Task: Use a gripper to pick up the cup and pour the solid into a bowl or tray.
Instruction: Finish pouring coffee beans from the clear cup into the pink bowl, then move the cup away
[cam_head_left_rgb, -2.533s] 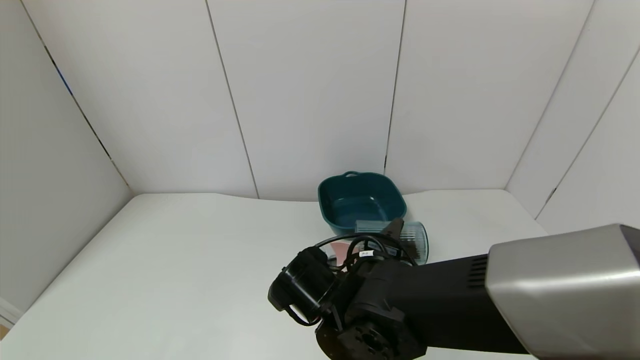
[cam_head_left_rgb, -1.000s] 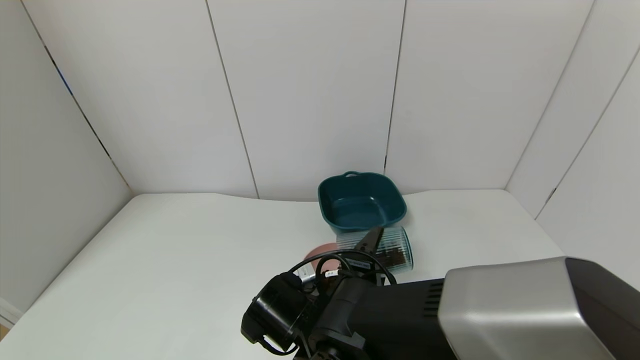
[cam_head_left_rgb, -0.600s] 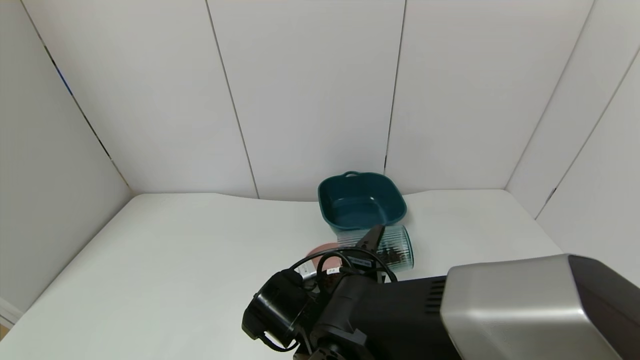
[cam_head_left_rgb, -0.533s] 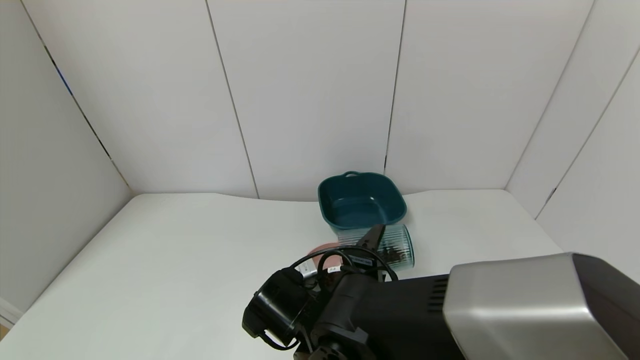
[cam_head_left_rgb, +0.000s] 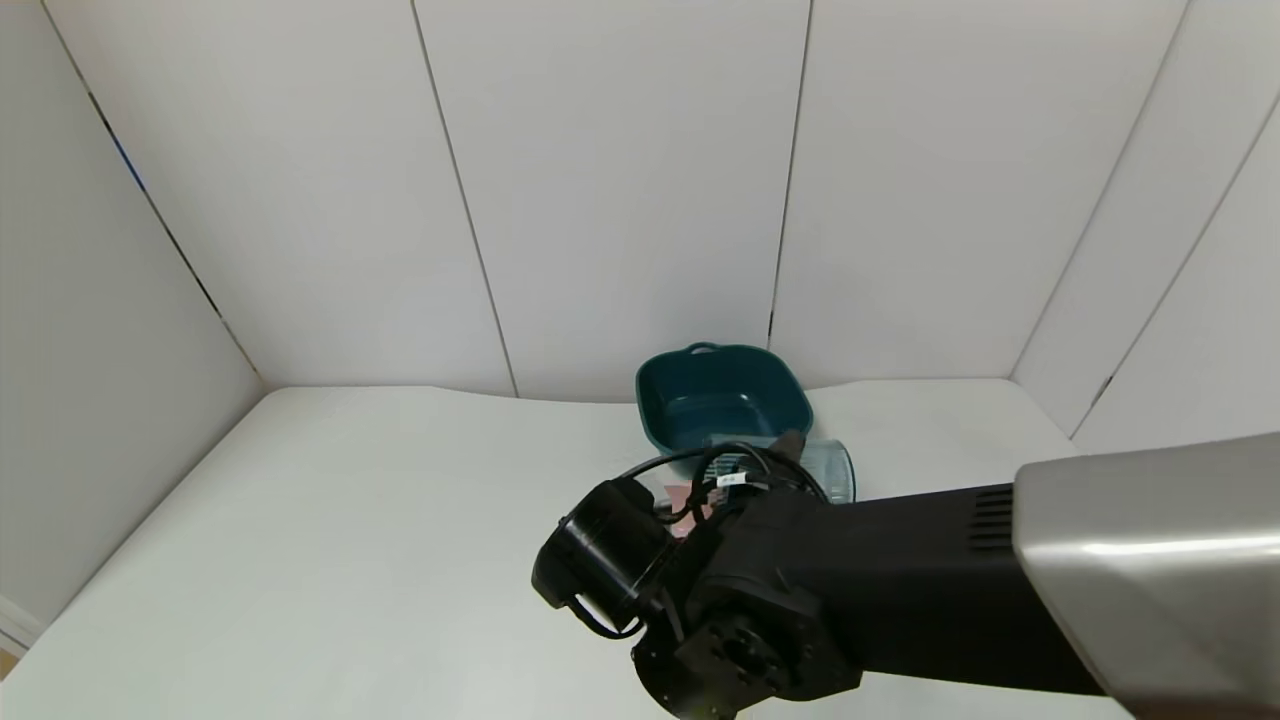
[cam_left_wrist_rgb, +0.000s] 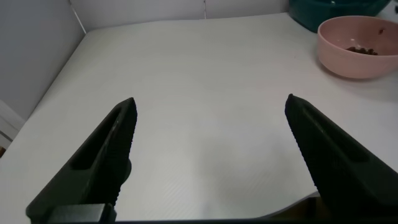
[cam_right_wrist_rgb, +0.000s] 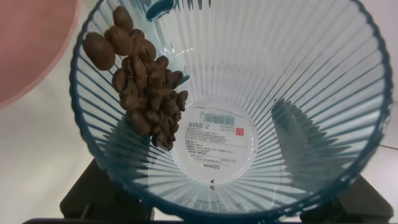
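Observation:
My right gripper (cam_head_left_rgb: 792, 452) is shut on the ribbed pale-blue cup (cam_head_left_rgb: 834, 470) and holds it tipped on its side, in front of the teal dish. In the right wrist view I look into the cup (cam_right_wrist_rgb: 292, 81); the brown beans (cam_right_wrist_rgb: 144, 93) lie heaped against its wall near the rim, beside the pink bowl's edge (cam_right_wrist_rgb: 28, 56). The dark fingers (cam_right_wrist_rgb: 93, 194) show through the cup wall. In the head view the pink bowl (cam_head_left_rgb: 686, 494) is mostly hidden behind my arm. My left gripper (cam_left_wrist_rgb: 211, 118) is open and empty, low over the table. Its view shows the pink bowl (cam_left_wrist_rgb: 348, 61) with a few beans (cam_left_wrist_rgb: 360, 50).
A dark teal squarish dish (cam_head_left_rgb: 722, 400) with handles stands at the back against the wall, just behind the cup; its edge shows in the left wrist view (cam_left_wrist_rgb: 323, 9). White walls close the table on three sides. The white tabletop (cam_head_left_rgb: 350, 520) stretches to the left.
My right arm has lifted and turned. The cup has moved up and to the right and is tipped further, and its beans no longer show in the head view.

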